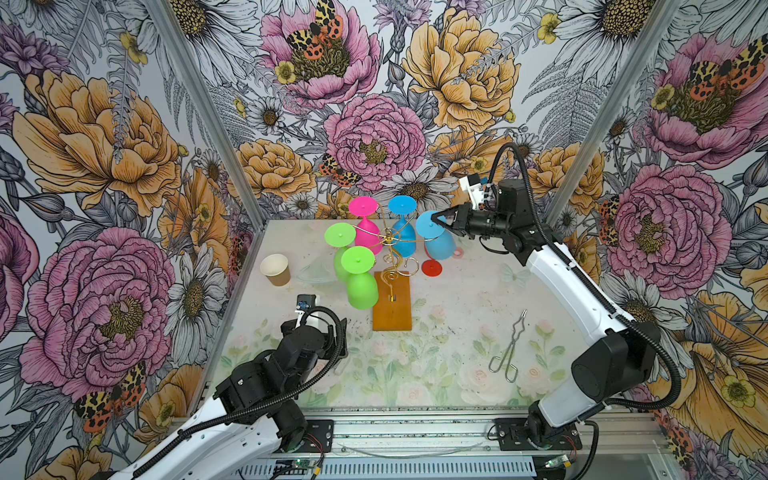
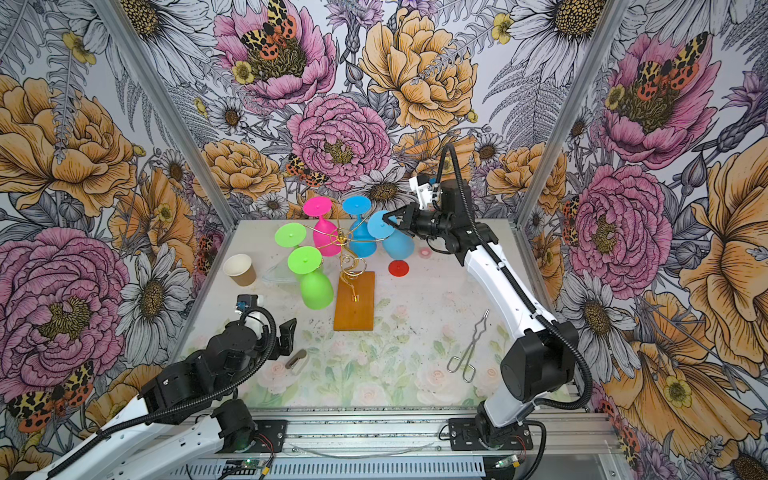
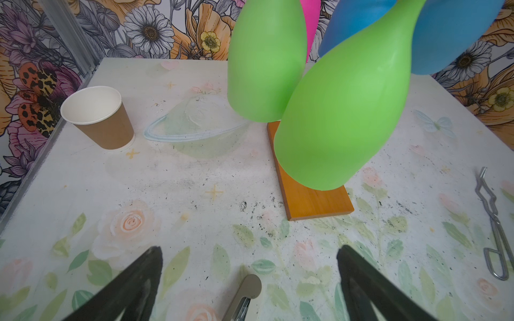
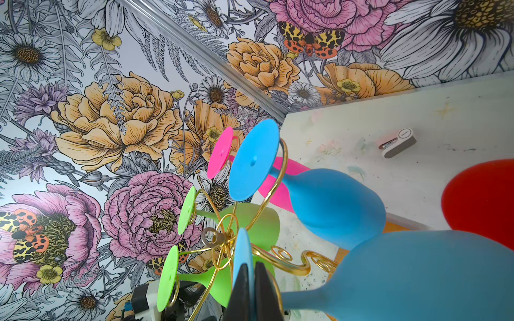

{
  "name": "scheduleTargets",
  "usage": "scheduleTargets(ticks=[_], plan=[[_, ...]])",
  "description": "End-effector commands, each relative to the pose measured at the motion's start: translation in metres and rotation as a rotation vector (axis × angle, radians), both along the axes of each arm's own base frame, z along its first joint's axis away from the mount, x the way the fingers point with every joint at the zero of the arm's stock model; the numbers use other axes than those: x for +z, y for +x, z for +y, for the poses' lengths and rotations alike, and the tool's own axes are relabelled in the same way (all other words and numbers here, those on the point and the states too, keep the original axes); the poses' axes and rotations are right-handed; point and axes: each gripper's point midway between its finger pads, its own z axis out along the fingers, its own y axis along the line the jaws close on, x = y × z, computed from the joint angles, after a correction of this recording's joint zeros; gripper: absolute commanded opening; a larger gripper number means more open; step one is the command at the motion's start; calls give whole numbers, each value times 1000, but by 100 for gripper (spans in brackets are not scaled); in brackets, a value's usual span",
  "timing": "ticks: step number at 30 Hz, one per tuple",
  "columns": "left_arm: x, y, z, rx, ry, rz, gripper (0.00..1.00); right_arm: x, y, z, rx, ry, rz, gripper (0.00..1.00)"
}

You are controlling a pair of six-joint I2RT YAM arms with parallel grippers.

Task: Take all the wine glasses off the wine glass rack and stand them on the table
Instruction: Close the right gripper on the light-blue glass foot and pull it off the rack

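Right claw clamped on the foot of the pale blue wine glass, hanging upside down on the right arm of the gold wine glass rack at the back of the tabletop; left claw gapes empty near the front; the small white gadget's lettering is too small to read.

Floral table, paper cup (upright), tongs, wine glass rack

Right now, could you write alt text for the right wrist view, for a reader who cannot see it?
The right pincer is shut on the round foot of a blue wine glass hanging upside down from the gold wine glass rack. Another blue glass, a pink glass and two green glasses hang beyond it, against floral wallpaper.
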Motion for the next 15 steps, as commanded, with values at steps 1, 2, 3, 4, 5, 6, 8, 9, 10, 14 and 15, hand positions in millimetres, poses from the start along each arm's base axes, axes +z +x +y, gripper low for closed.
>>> scheduleTargets(ticks=[1, 2, 3, 4, 5, 6, 8, 9, 10, 14, 15], plan=[[3, -1, -1, -15, -18, -5, 99, 20, -12, -7, -5, 14, -47, 4], [3, -1, -1, -16, -19, -4, 99, 21, -14, -7, -2, 17, -47, 4], [3, -1, -1, -16, -20, -5, 99, 21, -16, -7, 2, 19, -47, 3], [3, -1, -2, -17, -20, -5, 99, 22, -19, -7, 6, 22, -47, 3], [3, -1, -1, -15, -22, -5, 99, 23, -21, -7, 9, 25, -48, 2], [3, -2, -1, -16, -22, -6, 99, 24, -23, -7, 15, 26, -50, 1], [3, -2, -1, -15, -23, -6, 99, 27, -28, -6, 24, 31, -54, 0], [3, -2, -1, -16, -22, -6, 99, 27, -29, -5, 28, 32, -54, 0], [3, -2, -1, -16, -22, -6, 99, 28, -31, -3, 35, 35, -54, 0], [3, -1, -1, -14, -26, -7, 99, 28, -39, 8, 67, 40, -53, 0], [3, -1, -1, -14, -25, -6, 99, 28, -40, 11, 74, 42, -52, 0]])
